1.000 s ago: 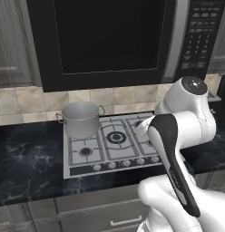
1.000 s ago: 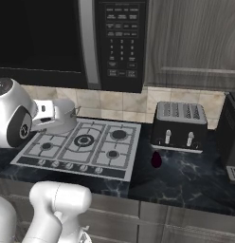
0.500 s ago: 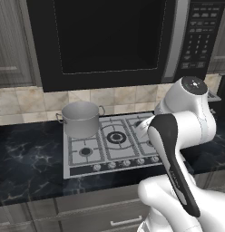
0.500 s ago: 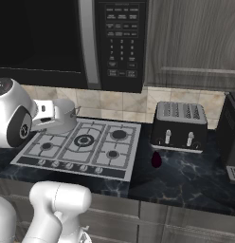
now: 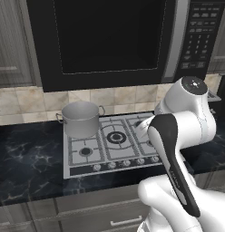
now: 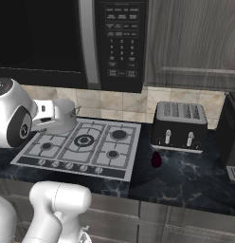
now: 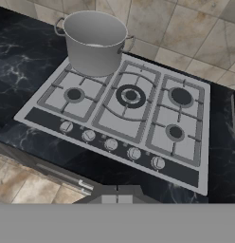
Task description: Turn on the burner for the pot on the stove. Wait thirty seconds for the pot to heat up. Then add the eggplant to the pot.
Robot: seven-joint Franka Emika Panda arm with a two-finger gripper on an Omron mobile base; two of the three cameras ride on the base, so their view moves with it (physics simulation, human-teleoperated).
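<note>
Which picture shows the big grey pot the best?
The hand view: the pot stands whole on the stove's back-left burner, with both handles and its inside in sight. The left base view also shows the whole pot, but from farther off. In the right base view the white arm hides part of it.

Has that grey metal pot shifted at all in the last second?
No. The grey metal cylindrical pot sits on the back-left burner of the silver gas stove, at the same spot against the tiled wall as before.

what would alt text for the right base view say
A grey pot sits on the back left burner of a silver stove set in a dark marble counter. Right of the stove, a small dark eggplant lies before a black toaster, under a grey cabinet.
</note>
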